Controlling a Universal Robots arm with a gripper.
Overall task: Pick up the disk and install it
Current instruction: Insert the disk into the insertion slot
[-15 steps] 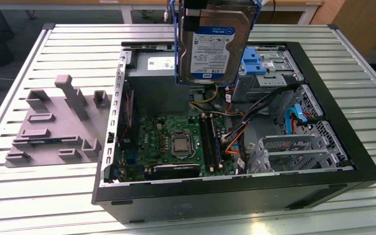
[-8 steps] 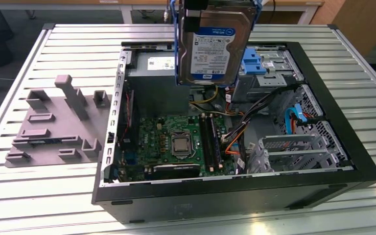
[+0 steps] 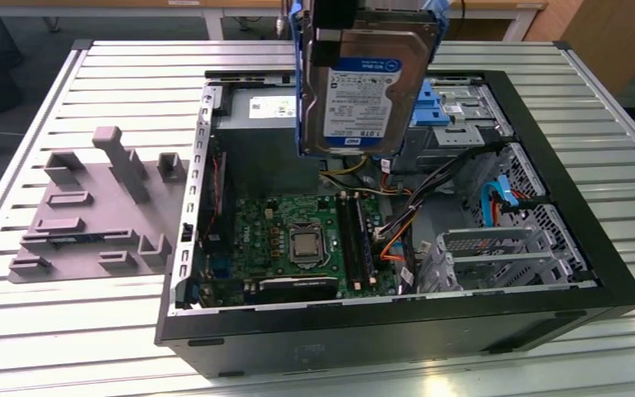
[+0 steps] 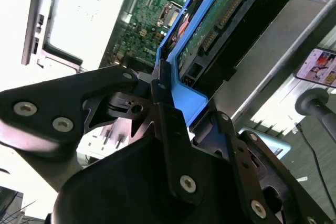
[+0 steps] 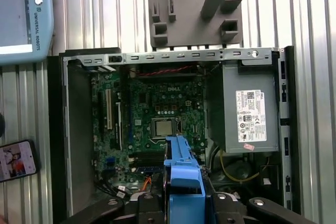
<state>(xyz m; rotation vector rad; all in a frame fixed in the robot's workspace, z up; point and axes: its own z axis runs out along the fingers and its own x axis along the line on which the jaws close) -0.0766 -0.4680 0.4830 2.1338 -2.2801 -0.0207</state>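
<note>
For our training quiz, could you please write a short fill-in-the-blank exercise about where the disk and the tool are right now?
The tool grips the disk by its ____ plastic frame.
The disk hangs ____ the open computer case, not yet installed.
In the exterior view, the grey fixture plate lies on the ____ of the case.
Missing words: blue; above; left.
</note>
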